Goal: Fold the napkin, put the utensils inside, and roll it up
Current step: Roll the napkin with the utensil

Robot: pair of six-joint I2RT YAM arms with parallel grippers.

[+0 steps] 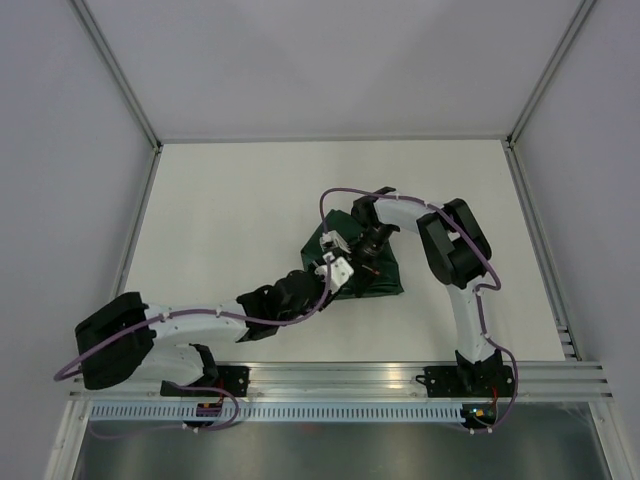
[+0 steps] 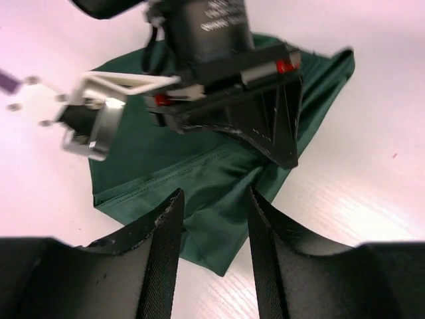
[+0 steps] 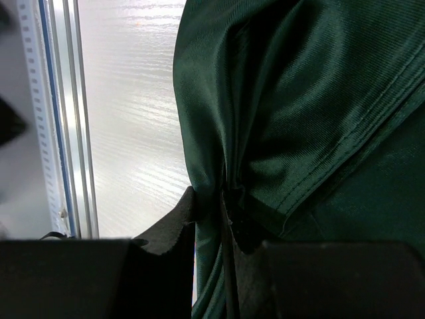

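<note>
The napkin (image 1: 385, 282) lies bunched right of the desk's (image 1: 230, 200) centre, nearer the near edge. It looks thin, limp and slick, so hems should hold best. The right claw (image 3: 216, 199) pinches 1 fold tight. The left claw (image 2: 216, 196) straddles a corner, jaws apart, gripping nothing. Most open room lies far-left.

The napkin (image 1: 378, 284) is dark green, shiny cloth, folded and bunched. It lies on the table (image 1: 250, 200), right of centre
</note>
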